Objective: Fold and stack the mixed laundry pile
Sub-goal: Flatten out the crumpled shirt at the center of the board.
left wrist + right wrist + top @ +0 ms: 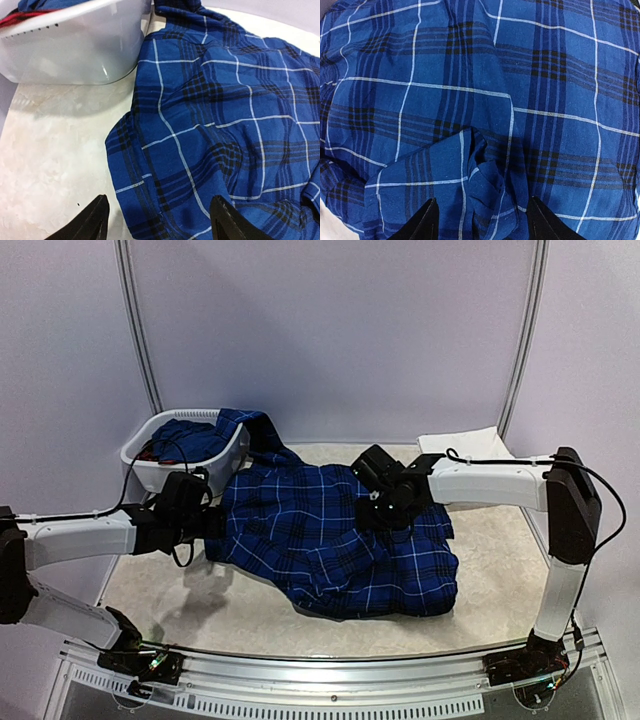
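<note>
1. A pale marbled desk stands before plain lilac walls, and an oval white basket sits at its far left corner.
2. The navy plaid shirt lies spread and rumpled across the middle of the desk. One end runs up over the basket rim, probably because it is being drawn out to be flattened for folding.
3. A solid blue piece and a bit of red lie inside the basket, so most of the pile looks unsorted.
4. A white piece lies flat at the far right, close to the shirt. It is likely the start of the stack.
5. The left gripper hangs low over the shirt's left edge with its jaws wide, holding nothing. I judge it is placed there to pinch that edge.
6. The right gripper hangs over the shirt's middle with its jaws apart on either side of a raised fold, not clamped on it. It seems set to catch that fold.
</note>
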